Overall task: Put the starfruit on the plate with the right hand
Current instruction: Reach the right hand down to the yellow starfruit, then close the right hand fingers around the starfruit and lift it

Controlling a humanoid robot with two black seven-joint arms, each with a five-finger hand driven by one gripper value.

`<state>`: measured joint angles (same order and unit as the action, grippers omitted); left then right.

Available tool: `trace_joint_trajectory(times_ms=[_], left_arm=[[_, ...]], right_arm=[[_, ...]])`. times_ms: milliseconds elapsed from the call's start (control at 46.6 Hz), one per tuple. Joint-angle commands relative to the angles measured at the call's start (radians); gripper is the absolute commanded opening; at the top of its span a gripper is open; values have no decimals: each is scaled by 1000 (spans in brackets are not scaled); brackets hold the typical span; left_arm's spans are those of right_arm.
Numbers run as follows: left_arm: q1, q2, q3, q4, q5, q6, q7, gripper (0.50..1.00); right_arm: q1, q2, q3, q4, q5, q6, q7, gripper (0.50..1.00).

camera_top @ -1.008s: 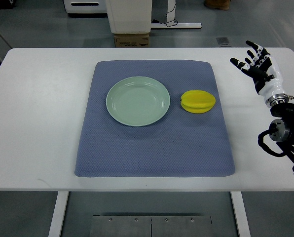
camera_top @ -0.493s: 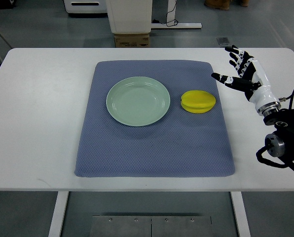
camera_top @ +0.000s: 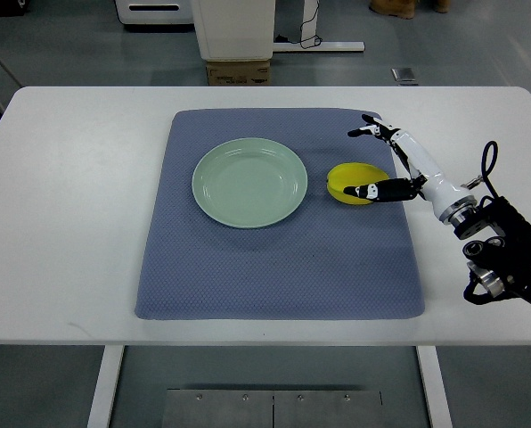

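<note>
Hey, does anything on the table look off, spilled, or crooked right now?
Nothing stands out. The pale green round plate sits empty and flat on the blue-grey fabric mat, the yellow starfruit lies intact just right of it, and the right hand reaches over the fruit with its fingers spread. No spills or damage show.

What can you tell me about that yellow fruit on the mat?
The starfruit is bright yellow, smooth and waxy-looking, a rounded lump with lengthwise ridges running across it. It lies flat on the blue-grey mat, just right of the pale green plate and not touching it. The robot's right hand reaches over it from the right, fingers spread: the thumb lies across its near side and the other fingers arch past its far side. Whether the hand presses on it yet is unclear. Its right end is hidden behind the hand.
</note>
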<state>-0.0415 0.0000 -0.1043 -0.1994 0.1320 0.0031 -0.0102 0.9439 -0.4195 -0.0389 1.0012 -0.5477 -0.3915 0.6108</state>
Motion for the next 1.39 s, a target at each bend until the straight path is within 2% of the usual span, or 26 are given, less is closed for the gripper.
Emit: trace_joint_trajectory(times_ms=[0, 150, 386, 1072, 1137, 1373], left_arm=[[0, 0, 0, 0, 0, 0, 1, 1000], [0, 0, 0, 0, 0, 0, 1, 1000], [0, 0, 0, 0, 0, 0, -1, 1000], [0, 0, 0, 0, 0, 0, -1, 1000], [0, 0, 0, 0, 0, 0, 1, 1000], [0, 0, 0, 0, 0, 0, 1, 1000]], right_arm=[[27, 7, -45, -12, 8, -9, 0, 1000], [49, 13, -111, -32, 9, -10, 0, 1000], [53, 61, -188, -144, 9, -10, 0, 1000], [69, 133, -254, -251, 14, -7, -20, 993], [70, 133, -260, -253, 15, -7, -20, 962], [72, 131, -265, -253, 45, -3, -13, 705]])
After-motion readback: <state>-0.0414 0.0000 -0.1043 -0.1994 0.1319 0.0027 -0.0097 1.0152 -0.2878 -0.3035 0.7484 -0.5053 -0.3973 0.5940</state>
